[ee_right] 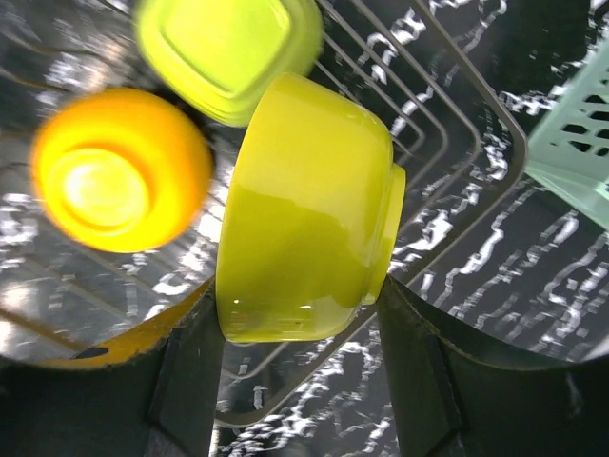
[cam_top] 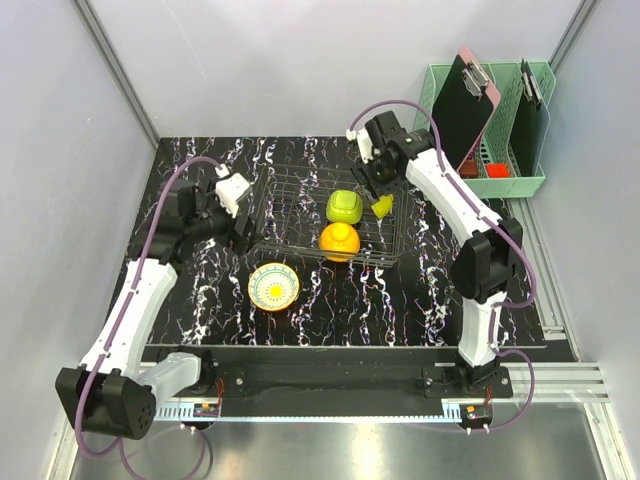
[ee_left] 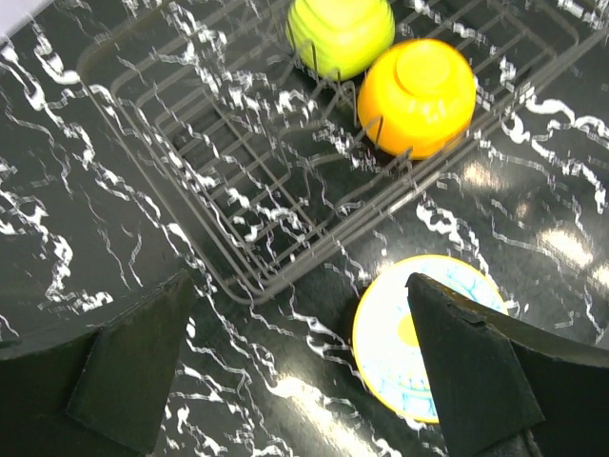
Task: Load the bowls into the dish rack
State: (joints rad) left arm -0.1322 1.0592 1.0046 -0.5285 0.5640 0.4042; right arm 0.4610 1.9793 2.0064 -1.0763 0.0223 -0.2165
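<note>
Your right gripper (cam_top: 377,195) clamps the yellow-green bowl (ee_right: 304,209) over the right end of the dish rack (cam_top: 290,200); the lime green bowl (cam_top: 344,206) and the orange bowl (cam_top: 339,241) sit upside down inside it. Your left gripper (ee_left: 300,286) (wide open, holding nothing) hovers above the table (cam_top: 200,290) near the cream bowl (cam_top: 273,286).

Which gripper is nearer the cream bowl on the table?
Left. The left gripper hangs, jaws open, just beyond the cream bowl, at the left end of the dish rack; the right gripper holds a yellow-green bowl over the rack's right end.
</note>
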